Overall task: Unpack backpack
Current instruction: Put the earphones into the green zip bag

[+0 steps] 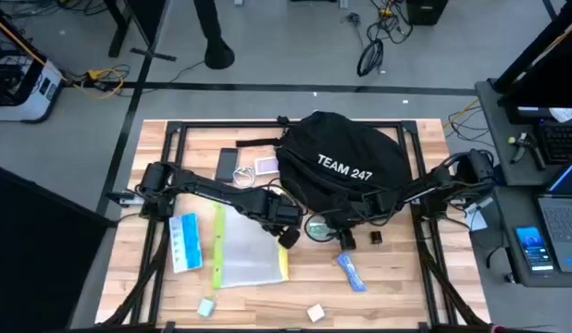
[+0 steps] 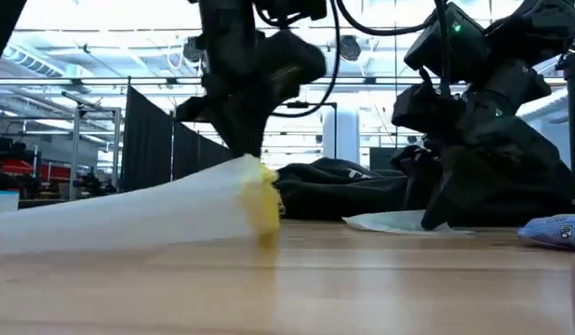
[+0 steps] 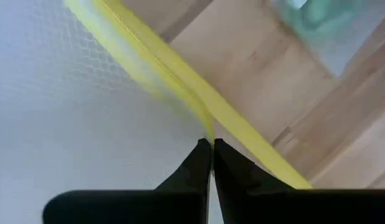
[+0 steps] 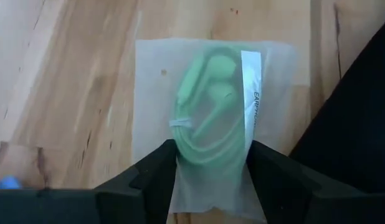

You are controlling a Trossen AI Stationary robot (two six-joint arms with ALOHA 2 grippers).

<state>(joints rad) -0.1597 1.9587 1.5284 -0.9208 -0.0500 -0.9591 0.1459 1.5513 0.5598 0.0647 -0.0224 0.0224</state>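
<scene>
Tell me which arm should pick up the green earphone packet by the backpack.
The right. Its gripper hovers over the earphone packet with jaws open on either side of it, beside the backpack. The left gripper is shut on the yellow-edged mesh pouch, so it is busy.

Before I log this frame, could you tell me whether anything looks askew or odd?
The mesh pouch with the yellow zipper is tilted: the left gripper, shut on its corner, holds that end up off the table.
</scene>
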